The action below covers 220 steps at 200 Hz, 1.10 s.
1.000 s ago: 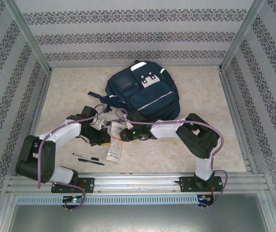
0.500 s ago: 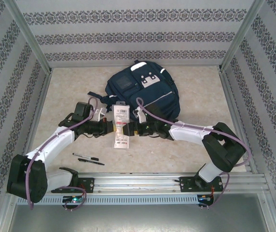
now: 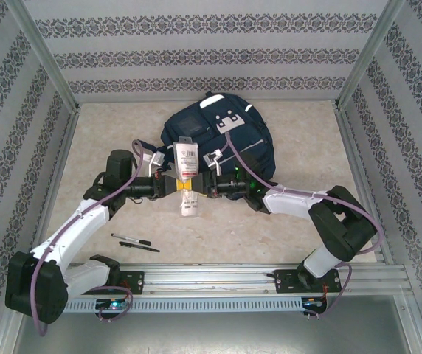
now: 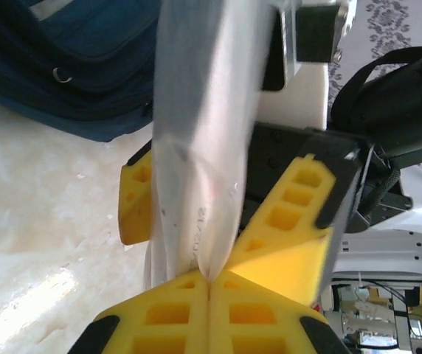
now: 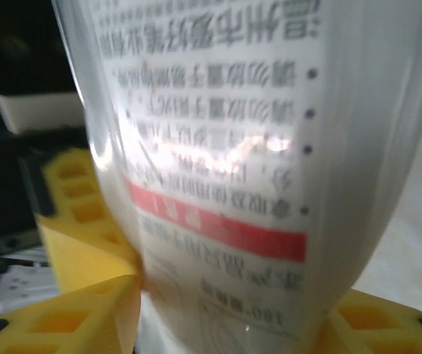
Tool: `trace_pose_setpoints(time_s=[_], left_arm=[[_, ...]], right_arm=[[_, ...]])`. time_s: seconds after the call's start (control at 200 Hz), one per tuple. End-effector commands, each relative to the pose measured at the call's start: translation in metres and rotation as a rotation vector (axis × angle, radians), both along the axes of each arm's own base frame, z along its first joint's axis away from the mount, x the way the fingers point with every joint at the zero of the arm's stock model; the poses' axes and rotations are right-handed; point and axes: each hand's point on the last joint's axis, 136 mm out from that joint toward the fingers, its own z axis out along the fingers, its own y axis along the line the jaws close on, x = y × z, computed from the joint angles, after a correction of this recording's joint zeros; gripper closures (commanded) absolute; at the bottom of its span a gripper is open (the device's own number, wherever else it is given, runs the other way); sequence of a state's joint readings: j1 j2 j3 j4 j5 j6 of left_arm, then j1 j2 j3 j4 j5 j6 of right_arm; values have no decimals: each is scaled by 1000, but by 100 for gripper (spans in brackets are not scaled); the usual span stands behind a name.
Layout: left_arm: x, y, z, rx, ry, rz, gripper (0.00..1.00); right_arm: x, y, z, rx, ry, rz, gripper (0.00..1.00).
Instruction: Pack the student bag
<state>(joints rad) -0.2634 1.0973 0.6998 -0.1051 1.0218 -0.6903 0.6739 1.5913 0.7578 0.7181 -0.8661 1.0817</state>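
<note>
clearly, a white packet [image 3: 187, 164] is pinched at its edge by the closed yellow fingers [image 4: 159, 317] of the left gripper [image 3: 168, 186], as the left wrist view shows. the right gripper [image 3: 205, 184] is set astride the same packet; whether it is clamped cannot be told. print and a red band are shown in the right wrist view. the student bag [image 3: 226, 140] is laid just beyond both fingertips, seen partly covered from above.

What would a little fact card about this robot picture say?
held thing: white packet with a red stripe, between both arms
left fingers: shut on the packet's edge
right fingers: either side of the packet, grip unclear
bag: navy backpack lying beyond the packet
table: two pens near the left arm
</note>
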Motion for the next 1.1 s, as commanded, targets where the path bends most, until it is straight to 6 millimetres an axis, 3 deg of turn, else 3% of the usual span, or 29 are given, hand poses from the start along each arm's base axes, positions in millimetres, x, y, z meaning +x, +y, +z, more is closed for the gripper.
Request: trace_pose_setpoints(time_s=[0.0, 0.07, 0.185, 0.27, 0.44, 0.47, 0.525, 0.6, 0.645, 0.705, 0.739, 0.794, 0.879, 0.984, 1.094], left_arm=[[-6, -8, 5, -5, -21, -39, 100], [-5, -7, 5, 6, -26, -37, 100], [-10, -11, 16, -25, -53, -85, 100], [-12, -11, 21, -16, -74, -93, 100], [-10, -11, 23, -14, -65, -96, 100], [-9, -12, 23, -22, -62, -94, 90], [-6, -13, 25, -32, -66, -89, 55], [-3, -13, 29, -32, -100, -83, 46], [0, -13, 32, -27, -125, -82, 37], [9, -11, 31, 29, -169, -61, 17], [15, -10, 29, 85, -213, -47, 0], [26, -12, 26, 194, -277, -38, 0], [50, -23, 23, 345, -379, -45, 0], [75, -61, 17, 431, -452, -137, 0], [100, -106, -2, 556, -534, -240, 0]], right_arm=[[-15, 3, 74, 237, -143, 100, 52], [-13, 1, 76, 245, -138, 93, 61], [-9, -5, 69, 236, -132, 71, 56], [-8, -10, 67, 236, -128, 60, 61], [-9, -12, 73, 245, -142, 63, 91], [-7, -13, 73, 244, -139, 49, 98], [2, -20, 71, 236, -129, 2, 100], [20, -37, 66, 213, -104, -108, 100], [32, -51, 57, 170, -85, -183, 100], [50, -77, 39, 75, -53, -309, 100], [60, -97, 20, -15, -12, -400, 100], [70, -133, -2, -167, 18, -541, 100], [75, -194, -20, -394, 14, -759, 100], [71, -267, -29, -573, 56, -994, 100], [62, -317, -35, -661, 136, -1099, 100]])
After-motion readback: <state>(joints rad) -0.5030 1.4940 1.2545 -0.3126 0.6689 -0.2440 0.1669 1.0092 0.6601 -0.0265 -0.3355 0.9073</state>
